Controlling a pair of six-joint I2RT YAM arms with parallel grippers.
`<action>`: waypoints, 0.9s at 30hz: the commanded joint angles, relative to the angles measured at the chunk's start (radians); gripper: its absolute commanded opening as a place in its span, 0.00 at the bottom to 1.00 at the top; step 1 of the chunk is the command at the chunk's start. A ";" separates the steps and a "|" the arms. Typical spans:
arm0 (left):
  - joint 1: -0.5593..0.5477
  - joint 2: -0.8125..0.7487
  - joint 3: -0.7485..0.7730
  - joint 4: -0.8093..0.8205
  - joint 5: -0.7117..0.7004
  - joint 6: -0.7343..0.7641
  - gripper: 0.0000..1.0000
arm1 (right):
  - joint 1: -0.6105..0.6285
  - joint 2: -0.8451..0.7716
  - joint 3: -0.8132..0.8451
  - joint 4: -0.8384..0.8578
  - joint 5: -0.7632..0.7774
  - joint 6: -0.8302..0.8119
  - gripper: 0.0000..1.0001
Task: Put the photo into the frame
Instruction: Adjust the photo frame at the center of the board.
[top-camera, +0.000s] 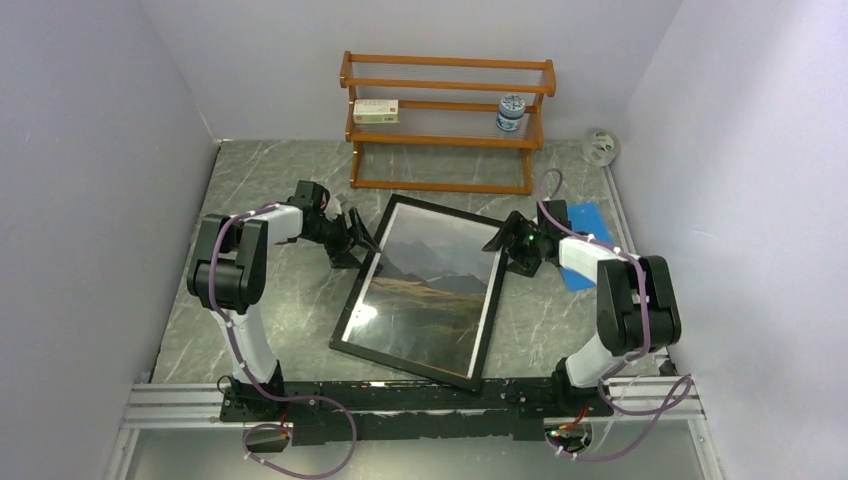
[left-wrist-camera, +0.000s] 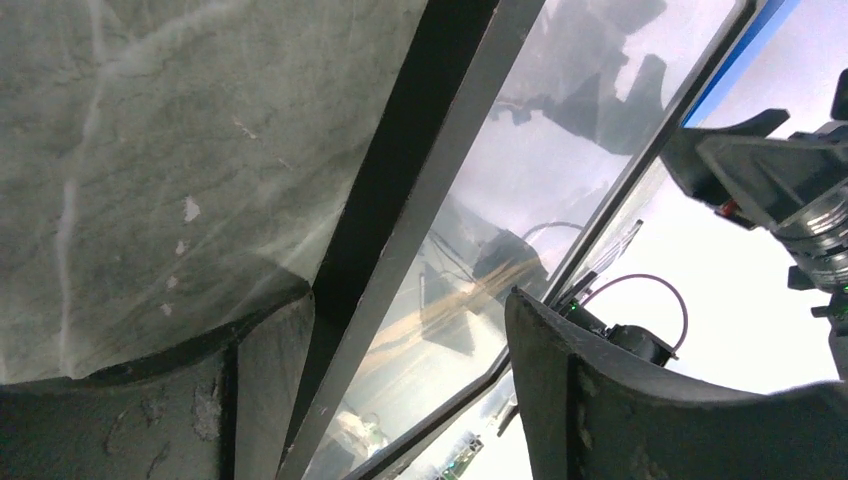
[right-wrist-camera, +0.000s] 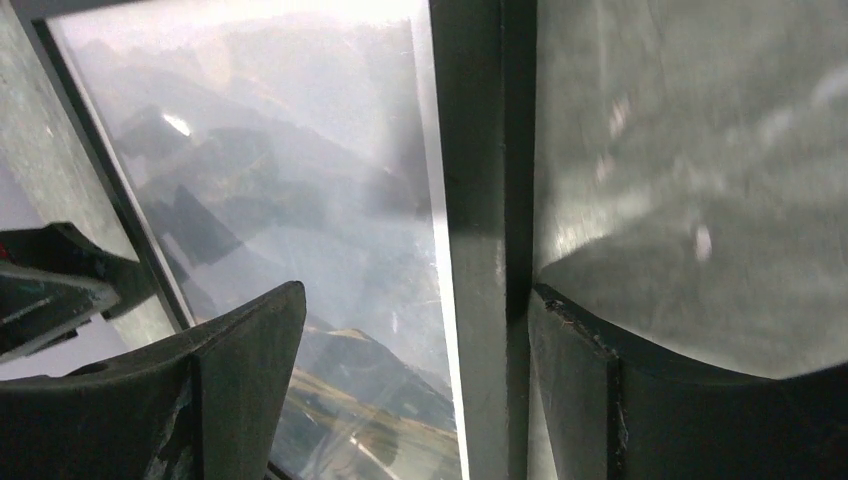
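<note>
The black frame (top-camera: 346, 328) lies flat and skewed on the marble table. The photo (top-camera: 430, 285), a dusky mountain landscape, shows face up behind its glass. My left gripper (top-camera: 365, 240) is open at the frame's upper left edge. In the left wrist view it (left-wrist-camera: 400, 300) straddles the black border (left-wrist-camera: 400, 190), with one finger over the table and the other over the glass-covered photo (left-wrist-camera: 520, 170). My right gripper (top-camera: 497, 243) is open at the upper right edge. In the right wrist view it (right-wrist-camera: 418, 292) straddles the border (right-wrist-camera: 480, 150), its outer finger close against the edge, the photo (right-wrist-camera: 280, 150) under the other.
A wooden shelf rack (top-camera: 447, 120) stands at the back, holding a small white box (top-camera: 376, 111) and a blue-lidded jar (top-camera: 511, 113). A tape roll (top-camera: 601, 147) lies in the back right corner. A blue sheet (top-camera: 585, 225) lies under the right arm. Walls close in on both sides.
</note>
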 joint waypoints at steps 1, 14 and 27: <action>-0.012 -0.007 -0.055 0.024 -0.037 -0.024 0.76 | 0.030 0.109 0.126 0.113 -0.081 -0.031 0.83; -0.012 -0.175 -0.089 -0.075 -0.390 -0.026 0.78 | 0.080 0.201 0.363 -0.027 0.087 -0.060 0.86; -0.001 -0.537 0.107 -0.407 -0.667 0.101 0.91 | 0.079 -0.189 0.536 -0.551 0.656 -0.182 0.99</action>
